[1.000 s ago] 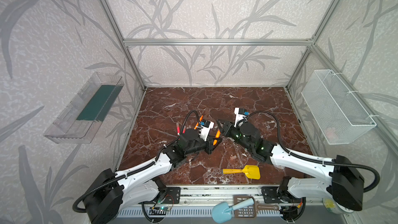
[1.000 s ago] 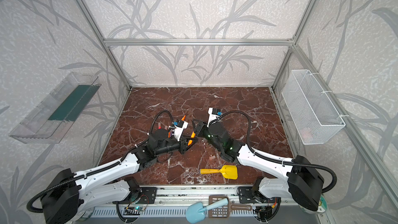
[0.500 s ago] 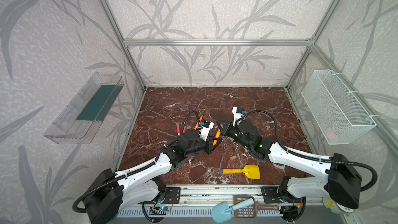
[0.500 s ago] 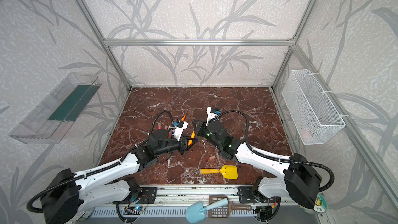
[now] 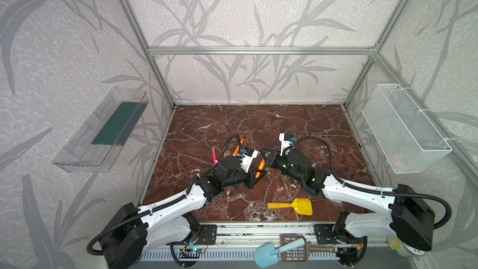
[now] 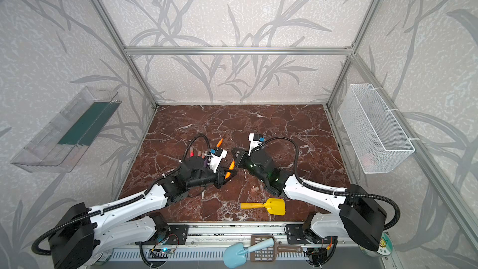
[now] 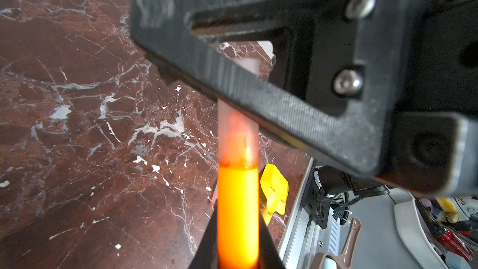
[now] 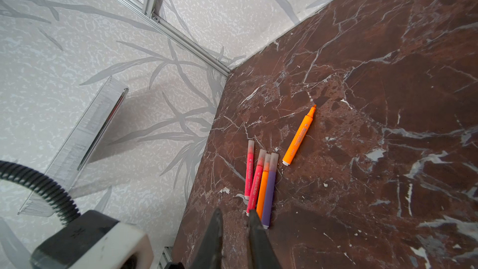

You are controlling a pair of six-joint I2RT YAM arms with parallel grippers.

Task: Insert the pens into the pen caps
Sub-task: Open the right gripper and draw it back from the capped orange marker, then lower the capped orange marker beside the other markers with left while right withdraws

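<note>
The red-brown marble bench (image 5: 258,125) carries everything, and the two arms meet near its middle. The left gripper (image 5: 257,175) has its jaws pressed on the body of an orange pen (image 7: 238,216) and holds it above the bench. The right gripper (image 8: 234,214) has its jaws drawn close together. In the left wrist view one of its fingers (image 7: 258,94) lies across the pale pen cap (image 7: 238,135) that sits on the tip of this pen, so I judge that it pinches the pen cap. The right wrist view does not show the pen cap between the jaws. How deep the tip is inside, I cannot tell.

A yellow toy shovel (image 5: 297,206) lies near the front edge and has no part in the task.

Behind the left gripper, four capped pens (image 8: 261,190) lie side by side, touching: two pink-red, one orange, one purple. These look finished. Near them, a little apart, lies an uncapped orange pen (image 8: 298,135) with a bare tip.

A loose cap (image 5: 280,190) rests on the bench beside the shovel, probably for that last pen.

So four pens seem done, the fifth is in hand, and one pen with one cap is left.
</note>
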